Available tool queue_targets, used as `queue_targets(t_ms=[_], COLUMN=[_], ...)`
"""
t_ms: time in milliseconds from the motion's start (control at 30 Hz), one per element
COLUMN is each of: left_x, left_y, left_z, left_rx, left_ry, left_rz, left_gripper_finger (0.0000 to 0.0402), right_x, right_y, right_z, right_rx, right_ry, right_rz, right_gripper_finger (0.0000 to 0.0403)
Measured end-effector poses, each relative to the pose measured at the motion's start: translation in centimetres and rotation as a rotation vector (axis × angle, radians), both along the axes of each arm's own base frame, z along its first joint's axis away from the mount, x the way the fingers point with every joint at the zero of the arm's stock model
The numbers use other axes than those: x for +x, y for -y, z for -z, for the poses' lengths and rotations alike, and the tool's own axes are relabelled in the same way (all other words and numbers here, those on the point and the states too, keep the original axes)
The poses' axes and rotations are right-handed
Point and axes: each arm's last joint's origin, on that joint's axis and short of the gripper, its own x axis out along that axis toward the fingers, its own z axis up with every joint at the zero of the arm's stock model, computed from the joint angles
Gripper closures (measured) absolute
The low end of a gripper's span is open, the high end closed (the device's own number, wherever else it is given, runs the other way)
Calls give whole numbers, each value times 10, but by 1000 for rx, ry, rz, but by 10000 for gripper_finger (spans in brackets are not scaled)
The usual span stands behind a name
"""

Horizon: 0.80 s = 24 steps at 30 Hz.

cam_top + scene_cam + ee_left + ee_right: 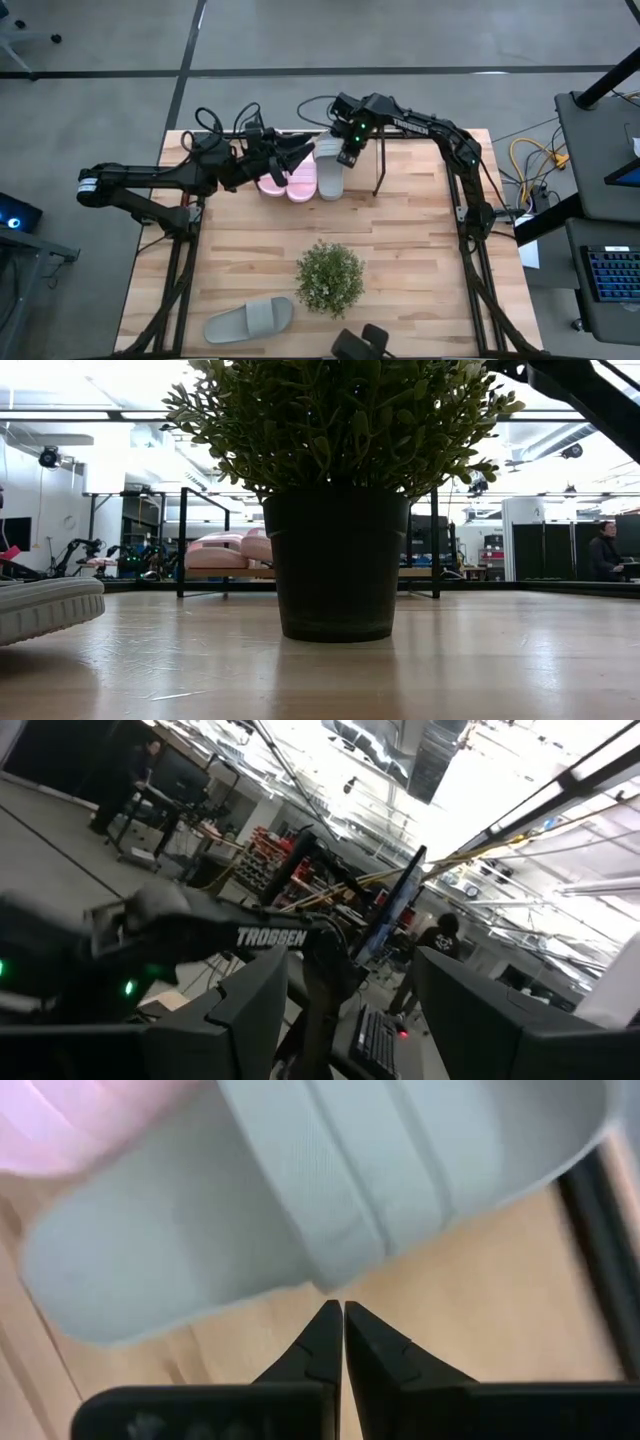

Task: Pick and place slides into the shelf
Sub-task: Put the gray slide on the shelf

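Observation:
The shelf (381,170) stands at the table's far edge, and its black rail (600,1230) shows in the right wrist view. Two pale pink slides (286,181) and one grey slide (330,172) lie side by side on its board, soles down. My right gripper (343,1312) is shut and points down just off the strap side of that grey slide (300,1180), with a small gap between them. My left gripper (350,1020) hangs open above the pink slides, tipped upward, with nothing between its fingers. Another grey slide (250,318) lies on the table near the front left.
A bushy green plant in a dark pot (330,278) stands on the middle of the table toward its near edge and fills the low view (335,560). Bare wood lies between plant and shelf. People stand in the room beyond the table.

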Motion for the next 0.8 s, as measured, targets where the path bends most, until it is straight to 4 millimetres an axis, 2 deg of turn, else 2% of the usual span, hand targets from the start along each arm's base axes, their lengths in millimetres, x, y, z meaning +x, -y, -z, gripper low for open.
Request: queue_targets(t_ms=[167, 367, 800], left_x=[-2, -18, -56], left_y=[1, 2, 5], left_z=[2, 7, 22], left_rx=[3, -6, -111], left_ry=[-41, -188, -455], left_rz=[18, 24, 76], left_gripper_finger=[198, 198, 198], right_x=[2, -2, -4], right_y=[3, 3, -16], right_z=[-36, -73, -126], right_rx=[-49, -68, -33], right_ry=[59, 106, 263], right_rz=[5, 41, 74], right_gripper_finger=[394, 394, 394])
